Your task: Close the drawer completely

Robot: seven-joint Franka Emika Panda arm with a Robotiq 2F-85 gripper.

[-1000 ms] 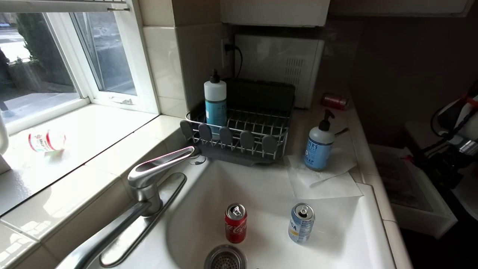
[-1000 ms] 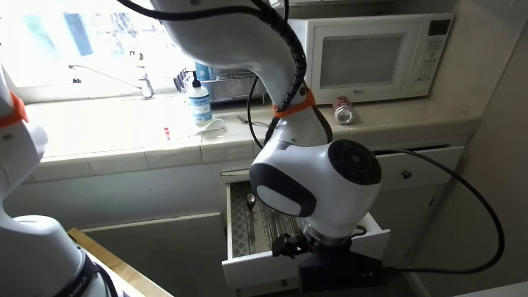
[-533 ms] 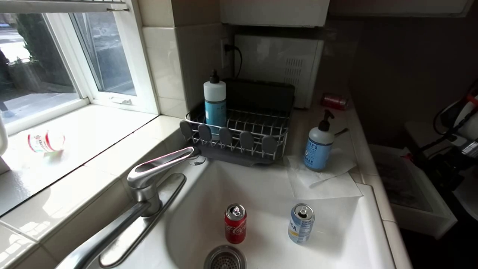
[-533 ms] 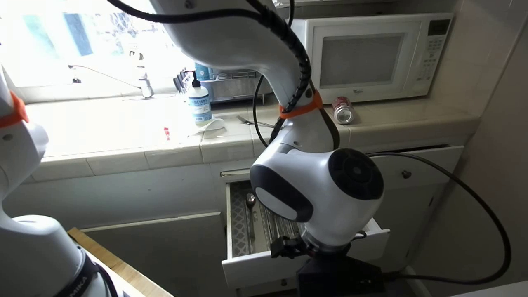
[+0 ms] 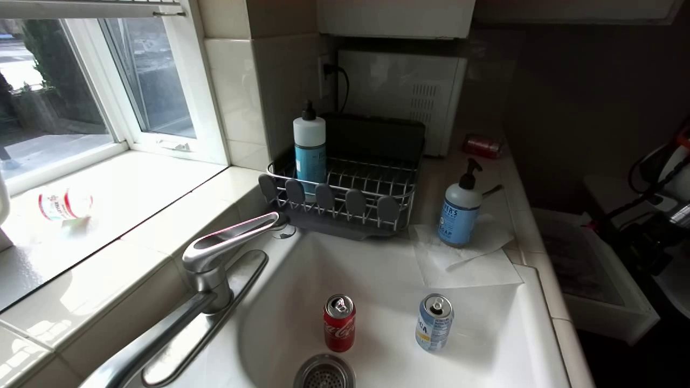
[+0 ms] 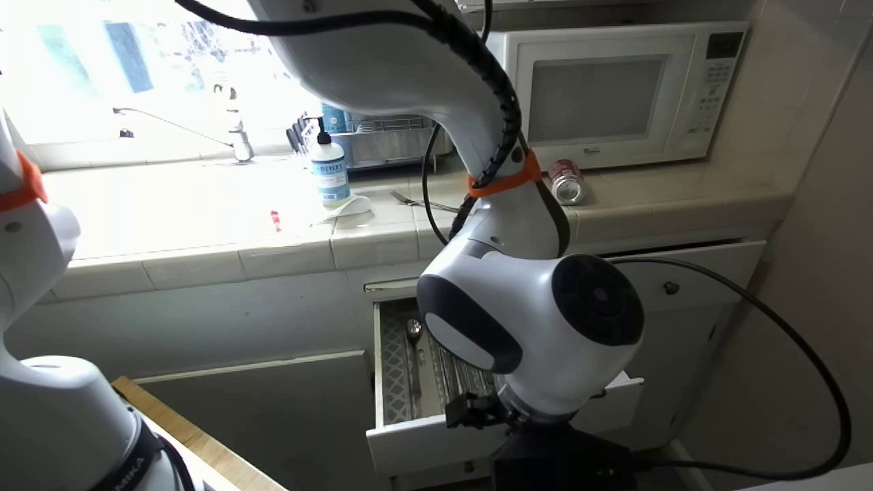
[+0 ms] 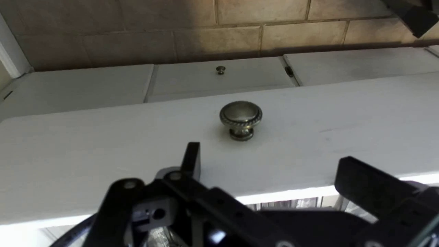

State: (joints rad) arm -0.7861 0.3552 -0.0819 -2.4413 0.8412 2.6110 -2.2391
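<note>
Jutting from beneath the tiled counter [image 6: 286,262], the drawer [image 6: 430,447] shows a flat white front [image 7: 103,147], a round metal knob [image 7: 241,118] with a rope-like rim, and lattice-patterned lining [image 6: 393,375]; the gripper [image 7: 269,159] gapes wide near the drawer's upper edge, holding nothing.

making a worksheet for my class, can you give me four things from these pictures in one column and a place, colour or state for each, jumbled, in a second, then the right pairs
Column one
1. drawer
2. end effector
3. Coca-Cola can
4. microwave

Column two
A. upright near the drain
B. white, with a sideways can in front
C. pulled out, a spoon inside
D. jaws apart, gripping nothing

Right pairs: 1-C, 2-D, 3-A, 4-B
</note>
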